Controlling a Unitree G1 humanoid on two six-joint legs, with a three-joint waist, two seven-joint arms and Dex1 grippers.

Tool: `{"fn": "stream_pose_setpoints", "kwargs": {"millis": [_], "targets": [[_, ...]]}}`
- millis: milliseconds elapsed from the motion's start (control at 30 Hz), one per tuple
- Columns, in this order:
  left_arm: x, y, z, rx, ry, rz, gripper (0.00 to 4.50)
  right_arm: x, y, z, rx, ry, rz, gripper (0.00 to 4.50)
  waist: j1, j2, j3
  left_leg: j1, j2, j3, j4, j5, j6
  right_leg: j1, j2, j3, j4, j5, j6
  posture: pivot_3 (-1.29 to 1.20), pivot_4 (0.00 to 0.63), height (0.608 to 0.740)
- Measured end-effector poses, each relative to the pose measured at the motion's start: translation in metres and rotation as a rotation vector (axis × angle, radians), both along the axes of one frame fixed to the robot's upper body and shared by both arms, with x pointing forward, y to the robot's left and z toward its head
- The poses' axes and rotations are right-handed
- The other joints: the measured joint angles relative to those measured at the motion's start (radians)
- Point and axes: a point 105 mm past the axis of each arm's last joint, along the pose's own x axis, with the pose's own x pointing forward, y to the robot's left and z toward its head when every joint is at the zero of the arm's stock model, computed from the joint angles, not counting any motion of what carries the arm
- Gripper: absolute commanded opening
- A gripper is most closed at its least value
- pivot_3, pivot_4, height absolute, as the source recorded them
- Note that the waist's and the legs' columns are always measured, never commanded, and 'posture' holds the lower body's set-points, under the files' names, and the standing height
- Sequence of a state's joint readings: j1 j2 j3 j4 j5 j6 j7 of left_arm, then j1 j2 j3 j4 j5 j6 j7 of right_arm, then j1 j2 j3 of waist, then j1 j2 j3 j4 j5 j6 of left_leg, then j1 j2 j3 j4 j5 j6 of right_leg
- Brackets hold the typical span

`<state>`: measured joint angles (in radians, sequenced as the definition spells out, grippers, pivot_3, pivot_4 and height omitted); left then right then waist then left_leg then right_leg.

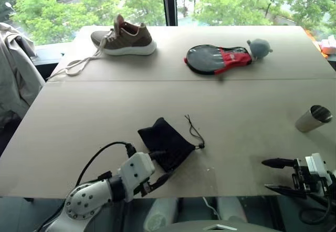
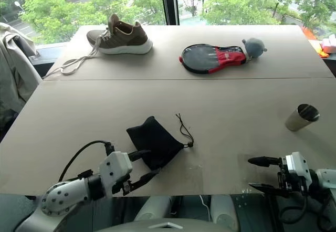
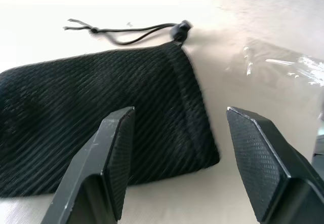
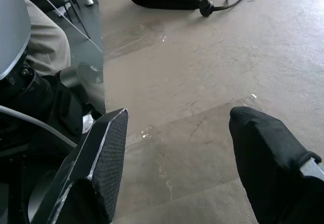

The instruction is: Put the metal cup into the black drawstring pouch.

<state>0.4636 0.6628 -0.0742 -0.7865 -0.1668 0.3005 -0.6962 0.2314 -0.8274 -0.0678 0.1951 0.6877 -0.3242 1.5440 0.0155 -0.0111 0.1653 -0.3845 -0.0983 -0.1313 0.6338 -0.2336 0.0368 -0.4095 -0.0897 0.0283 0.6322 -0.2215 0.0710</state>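
The black drawstring pouch (image 1: 165, 143) lies flat near the table's front edge, its cord and toggle (image 1: 195, 132) trailing to the right. My left gripper (image 1: 160, 165) is open just in front of the pouch, its fingers pointing at the near corner; the left wrist view has the pouch (image 3: 101, 112) right beyond the fingertips. The metal cup (image 1: 313, 118) rests at the right side of the table, dark mouth turned up and to the right. My right gripper (image 1: 266, 175) is open at the front right edge, pointing left, empty, well short of the cup.
A brown shoe (image 1: 125, 37) with loose laces sits at the back left. A black-and-red paddle-shaped case (image 1: 215, 59) and a grey plush toy (image 1: 258, 47) lie at the back centre. A jacket (image 1: 13, 69) hangs off the table's left side.
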Motion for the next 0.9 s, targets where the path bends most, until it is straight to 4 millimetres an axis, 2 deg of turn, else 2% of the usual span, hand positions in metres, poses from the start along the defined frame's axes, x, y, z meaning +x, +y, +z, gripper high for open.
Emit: {"fn": "stream_pose_setpoints", "kwargs": {"millis": [167,533,633,733,900], "targets": [[-0.004,-0.016,-0.005,-0.012,0.038,-0.002,2.95,0.001,-0.002,0.002,0.007,-0.008,-0.012,3.2,0.0,0.0,0.0,0.0,0.0,0.0,0.0,0.0,0.0,0.0,0.0,0.0,0.0,0.0,0.001,0.0,0.15,0.736],[0.009,0.006,-0.001,0.112,-0.13,0.272,2.95,0.007,-0.002,0.008,0.02,-0.028,-0.016,3.2,0.001,0.0,0.0,0.0,0.0,0.0,0.0,0.0,0.0,0.0,0.0,0.0,0.0,-0.001,0.001,0.0,0.15,0.736],[0.008,0.009,-0.002,0.092,-0.131,0.35,2.95,0.013,-0.002,0.011,0.025,-0.046,-0.016,3.2,0.002,-0.001,0.0,0.0,0.0,0.001,0.0,0.0,0.0,0.001,-0.001,0.0,0.0,-0.001,0.001,0.0,0.15,0.736],[0.003,0.009,-0.008,0.09,-0.098,0.358,2.95,0.014,-0.003,0.012,0.026,-0.048,-0.019,3.2,0.002,0.0,0.0,0.0,0.0,0.0,0.0,0.0,0.001,0.0,0.0,0.0,0.0,-0.001,0.001,0.0,0.15,0.736],[-0.008,-0.002,-0.013,0.069,-0.048,0.285,2.95,0.012,-0.006,0.014,0.019,-0.028,-0.021,3.2,0.004,0.0,0.0,0.0,0.0,0.0,0.0,0.0,0.001,0.001,-0.001,0.0,0.0,-0.001,0.001,0.0,0.15,0.736]]}}
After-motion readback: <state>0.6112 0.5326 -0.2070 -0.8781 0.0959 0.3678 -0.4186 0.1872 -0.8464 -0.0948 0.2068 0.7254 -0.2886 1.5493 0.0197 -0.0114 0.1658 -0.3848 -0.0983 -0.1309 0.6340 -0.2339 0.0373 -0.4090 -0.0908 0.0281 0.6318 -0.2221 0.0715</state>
